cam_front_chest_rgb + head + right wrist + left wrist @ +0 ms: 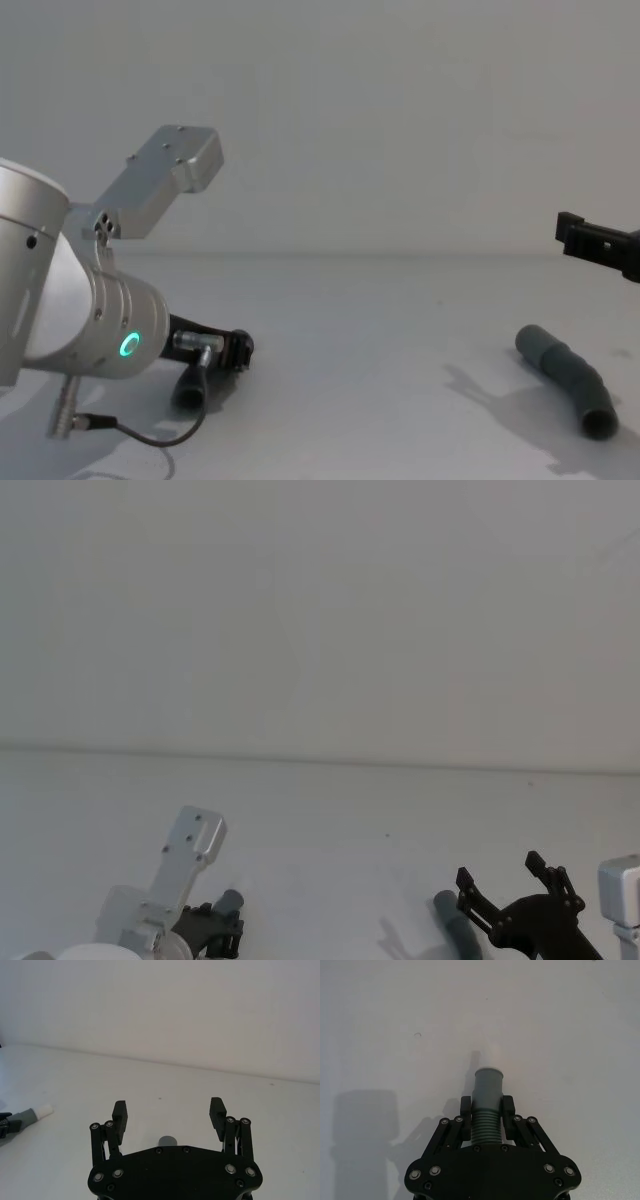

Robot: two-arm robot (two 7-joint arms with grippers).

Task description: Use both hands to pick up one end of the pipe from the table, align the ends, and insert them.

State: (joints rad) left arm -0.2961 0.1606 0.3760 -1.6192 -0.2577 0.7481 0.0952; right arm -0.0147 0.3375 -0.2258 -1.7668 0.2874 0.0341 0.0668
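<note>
We clench our left end effector (487,1110) on the ribs of the white-tipped piece (488,1089), leaving its collar free, while our right end effector (169,1112) hangs spread above the other piece (566,376).

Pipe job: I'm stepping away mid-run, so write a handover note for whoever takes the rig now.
Left gripper: shut on the white-tipped pipe piece, low by the table.
Right gripper: open, hovering over the plain-mouthed pipe piece, which lies free on the table.
Done: left grasp.
Left: right grasp, lift both, align the ends, insert.
</note>
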